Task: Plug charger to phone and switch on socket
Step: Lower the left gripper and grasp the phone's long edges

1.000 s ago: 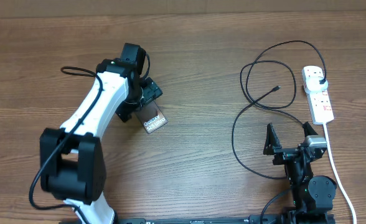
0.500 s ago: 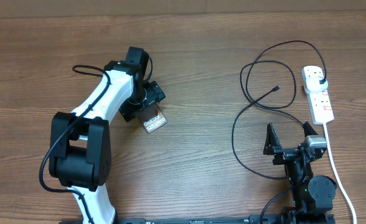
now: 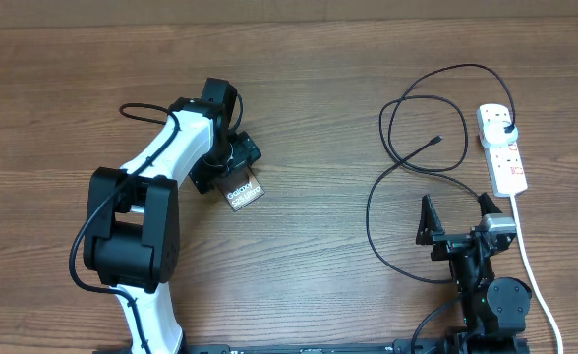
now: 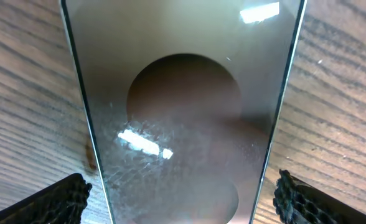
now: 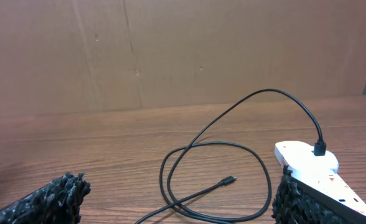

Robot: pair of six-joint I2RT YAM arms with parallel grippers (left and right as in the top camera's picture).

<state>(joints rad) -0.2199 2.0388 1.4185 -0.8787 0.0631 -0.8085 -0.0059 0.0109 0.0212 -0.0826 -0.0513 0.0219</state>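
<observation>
The phone (image 3: 243,190), a grey-brown slab with white "Galaxy" lettering, lies flat on the table left of centre. My left gripper (image 3: 227,163) is over its far end. In the left wrist view the phone (image 4: 183,93) fills the frame, and the left gripper (image 4: 180,202) is open, one finger on each side of it with small gaps. The charger (image 3: 399,147) lies in black loops at the right, its tip (image 3: 437,141) free and its plug (image 3: 506,126) in the socket (image 3: 506,162). My right gripper (image 3: 456,218) is open and empty, near the front edge below the loops.
The right wrist view shows the charger loops (image 5: 195,146), its tip (image 5: 230,181), the socket (image 5: 307,163) and a brown cardboard wall (image 5: 170,56) behind the table. The socket's white cord (image 3: 531,270) runs to the front edge beside the right arm.
The left arm's links have swung right and folded more, and the left gripper has lowered toward the phone. The phone, charger and right arm have not moved.
</observation>
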